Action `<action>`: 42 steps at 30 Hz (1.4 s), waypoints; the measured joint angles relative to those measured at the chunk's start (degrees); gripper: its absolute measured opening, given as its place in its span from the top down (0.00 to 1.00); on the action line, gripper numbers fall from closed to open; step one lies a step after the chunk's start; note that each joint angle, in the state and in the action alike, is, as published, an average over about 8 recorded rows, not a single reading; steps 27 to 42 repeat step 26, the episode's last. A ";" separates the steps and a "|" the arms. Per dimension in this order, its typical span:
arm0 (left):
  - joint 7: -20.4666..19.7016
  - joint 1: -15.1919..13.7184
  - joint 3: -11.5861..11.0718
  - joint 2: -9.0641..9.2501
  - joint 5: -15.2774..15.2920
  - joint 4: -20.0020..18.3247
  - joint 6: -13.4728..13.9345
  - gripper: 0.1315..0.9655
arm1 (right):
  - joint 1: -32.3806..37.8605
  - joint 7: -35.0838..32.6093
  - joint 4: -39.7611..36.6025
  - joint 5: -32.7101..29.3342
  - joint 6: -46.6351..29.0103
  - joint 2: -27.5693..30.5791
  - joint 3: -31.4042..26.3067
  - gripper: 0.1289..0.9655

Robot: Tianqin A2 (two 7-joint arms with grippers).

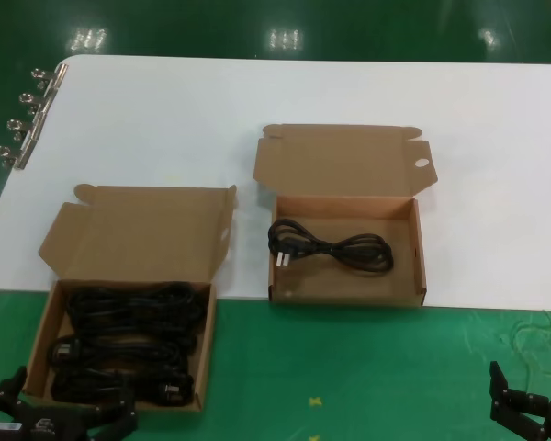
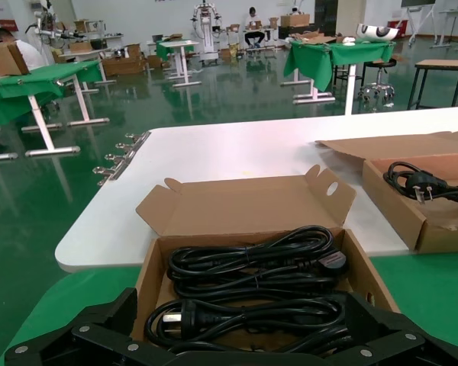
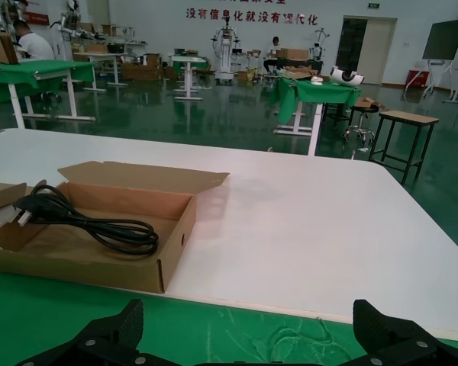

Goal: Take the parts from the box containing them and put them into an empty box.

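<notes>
The box containing the parts point(image 1: 39, 342) lies open at the near left, packed with several black looped power cords point(image 1: 129, 340). My left gripper point(image 1: 64, 406) hovers open at that carton's near edge; in the left wrist view its fingers flank the nearest cord's plug point(image 2: 175, 314), with nothing held in the gripper point(image 2: 248, 324). The second carton point(image 1: 347, 292) sits at the centre, its lid tab pierced by a round hole point(image 1: 421, 163), and holds one cord point(image 1: 335, 248), seen also as a cord point(image 3: 91, 221) in the right wrist view. My right gripper point(image 1: 533, 406) point(image 3: 250, 329) waits open at the near right.
The left carton straddles the line between the green mat point(image 1: 349, 367) and the white table point(image 1: 303, 92). Metal binder clips point(image 1: 23, 119) line the table's left edge. White scuff marks point(image 1: 533, 340) mark the mat near my right gripper.
</notes>
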 joint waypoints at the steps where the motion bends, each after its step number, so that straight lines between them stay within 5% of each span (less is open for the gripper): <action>1: 0.00 0.00 0.00 0.00 0.00 0.00 0.00 0.00 | 0.00 0.00 0.00 0.00 0.00 0.00 0.00 0.00; 42: 0.00 0.00 0.00 0.00 0.00 0.00 0.00 0.00 | 0.00 0.00 0.00 0.00 0.00 0.00 0.00 0.00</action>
